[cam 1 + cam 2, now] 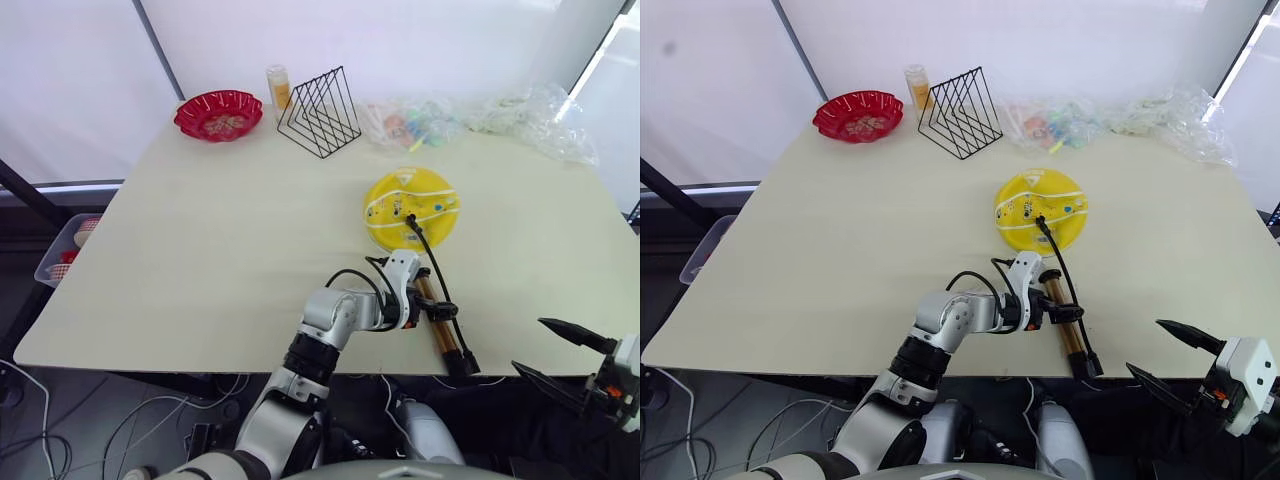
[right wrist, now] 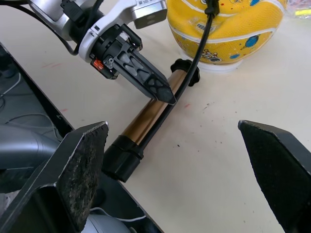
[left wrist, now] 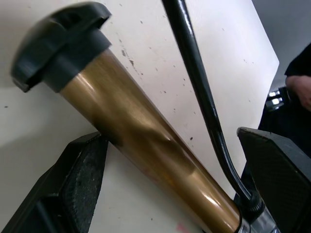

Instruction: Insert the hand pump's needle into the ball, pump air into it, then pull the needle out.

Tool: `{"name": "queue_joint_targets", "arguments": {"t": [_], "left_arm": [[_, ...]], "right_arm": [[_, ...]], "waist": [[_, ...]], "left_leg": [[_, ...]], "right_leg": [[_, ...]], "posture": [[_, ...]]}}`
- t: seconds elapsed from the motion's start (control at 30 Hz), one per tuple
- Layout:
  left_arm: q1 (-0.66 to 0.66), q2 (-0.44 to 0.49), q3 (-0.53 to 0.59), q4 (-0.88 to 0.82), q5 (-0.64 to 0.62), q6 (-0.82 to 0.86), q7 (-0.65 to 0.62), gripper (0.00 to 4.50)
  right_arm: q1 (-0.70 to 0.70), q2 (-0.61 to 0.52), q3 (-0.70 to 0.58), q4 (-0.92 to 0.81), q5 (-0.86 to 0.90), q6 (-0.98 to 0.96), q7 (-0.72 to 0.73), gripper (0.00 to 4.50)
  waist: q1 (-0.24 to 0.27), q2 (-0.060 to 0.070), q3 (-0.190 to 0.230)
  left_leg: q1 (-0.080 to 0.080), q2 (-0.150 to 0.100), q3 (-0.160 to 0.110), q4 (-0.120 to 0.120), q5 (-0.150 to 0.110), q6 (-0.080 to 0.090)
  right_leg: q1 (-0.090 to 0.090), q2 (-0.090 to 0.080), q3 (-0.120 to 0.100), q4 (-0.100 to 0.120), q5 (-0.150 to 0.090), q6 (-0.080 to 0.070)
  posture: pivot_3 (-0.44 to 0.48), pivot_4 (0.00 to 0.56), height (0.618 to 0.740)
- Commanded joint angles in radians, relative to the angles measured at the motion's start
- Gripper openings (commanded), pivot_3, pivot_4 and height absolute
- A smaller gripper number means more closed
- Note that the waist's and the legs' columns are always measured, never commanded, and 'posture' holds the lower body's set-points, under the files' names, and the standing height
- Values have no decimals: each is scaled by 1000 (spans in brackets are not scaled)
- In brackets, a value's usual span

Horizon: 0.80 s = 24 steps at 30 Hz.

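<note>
Left gripper [image 1: 437, 311] straddles slim gold-bronze hand pump [image 1: 440, 325] lying near table's [image 1: 200, 260] front edge, fingers spread, not clamped; hose runs to yellow ball [image 1: 412, 206]. Right gripper [image 1: 560, 358] open, well apart. Risk: sloppy closing rolls pump off edge, yanking hose out.

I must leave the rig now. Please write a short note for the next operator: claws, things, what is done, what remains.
Left claw: open, astride the gold-bronze metal hand pump, not gripping it.
Right claw: open, empty, off the table's near right edge.
The pump lies on the beige table; its thin black hose runs onto the yellow ball. The needle seems inserted.
Left: grip, pump air, pull the needle out.
</note>
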Motion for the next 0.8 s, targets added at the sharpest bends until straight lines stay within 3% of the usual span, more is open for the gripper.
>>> {"name": "queue_joint_targets", "arguments": {"t": [0.03, 0.37, 0.5, 0.8], "left_arm": [[-37, -62, 35, 35, 31, -15, 79, 4458], [-23, -43, 65, -59, -21, 57, 112, 4458], [-19, -43, 52, -60, -17, 52, 119, 3299], [-34, -61, 58, -20, -20, 41, 129, 3299]], "right_arm": [[14, 1, -28, -16, 7, -22, 0, 4500], [10, 0, -24, -2, 1, -31, -1, 4500], [10, -3, -21, 3, -2, -33, 2, 4500], [10, -5, -20, 9, -7, -36, 4, 4500]], "waist": [[-2, 0, -1], [-19, 1, -3], [-18, 2, -3], [-14, 3, -3]], "left_leg": [[0, 0, 0, 0, 0, 0], [2, 0, -1, 0, 0, 0], [1, 0, -2, 0, 0, 0], [1, -1, -2, 0, 0, 0]], "right_leg": [[0, 0, 0, 0, 0, 0], [3, 0, 0, 0, 0, 0], [3, 0, 0, 0, 0, 0], [3, 0, -1, -1, 0, 0]], "posture": [[0, 150, 740], [0, 150, 740], [0, 150, 740], [0, 150, 740]]}}
